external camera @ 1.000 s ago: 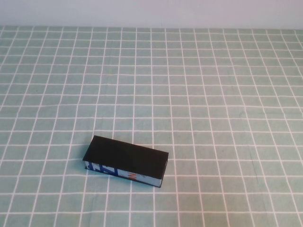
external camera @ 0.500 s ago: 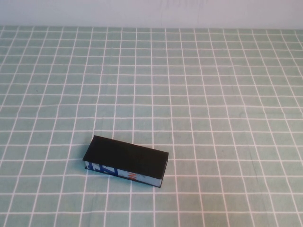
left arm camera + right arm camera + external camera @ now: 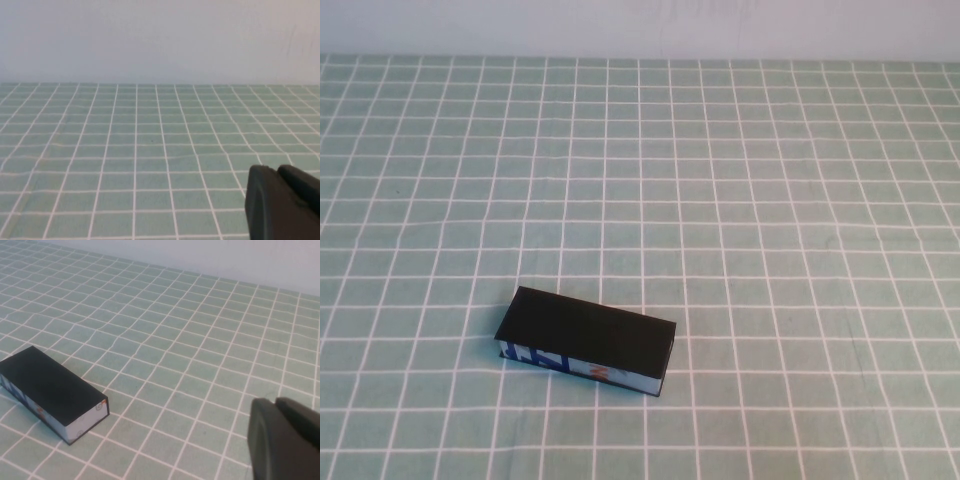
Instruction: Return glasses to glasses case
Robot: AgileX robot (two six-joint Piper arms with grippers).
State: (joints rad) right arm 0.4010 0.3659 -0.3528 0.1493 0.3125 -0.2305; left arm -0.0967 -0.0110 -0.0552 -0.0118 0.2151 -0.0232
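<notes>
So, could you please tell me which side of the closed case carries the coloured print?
It is the long front side of the glasses case, light blue with dark-blue and red print; the lid is plain black. Neither the left gripper nor the right gripper touches it.

The glasses case [image 3: 588,343] is a black rectangular box with its flat lid closed. It lies on the worktop [image 3: 770,200], near the front edge and a little to the left, turned slightly askew. Its light blue front side shows dark-blue and red print.

The left gripper [image 3: 282,205] and the right gripper [image 3: 282,440] each show only as a dark part at the edge of their own wrist view, above the worktop.
</notes>
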